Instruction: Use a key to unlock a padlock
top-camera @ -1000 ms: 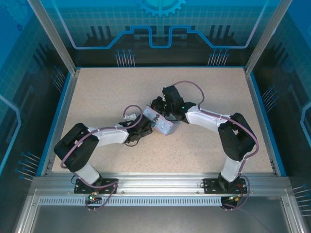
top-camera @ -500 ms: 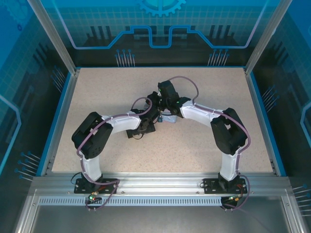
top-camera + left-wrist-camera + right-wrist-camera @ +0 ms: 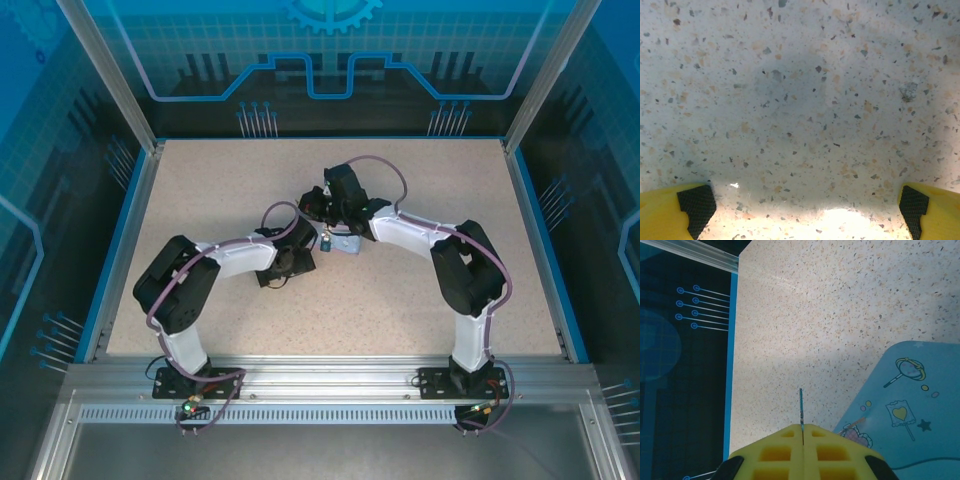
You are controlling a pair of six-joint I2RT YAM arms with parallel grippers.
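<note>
Right wrist: key (image 3: 801, 407) lower centre, my right gripper (image 3: 802, 427) clamped on it. Top external: padlock (image 3: 326, 243) mid-frame, beside tin (image 3: 346, 245). Left gripper (image 3: 802, 200) jaws apart, empty. I judge approach step; next, align blade with keyhole.

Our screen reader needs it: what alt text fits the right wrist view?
The right gripper is shut on the key, a thin sliver poking out above the speckled table. A pale blue cartoon-printed tin sits lower right.
</note>
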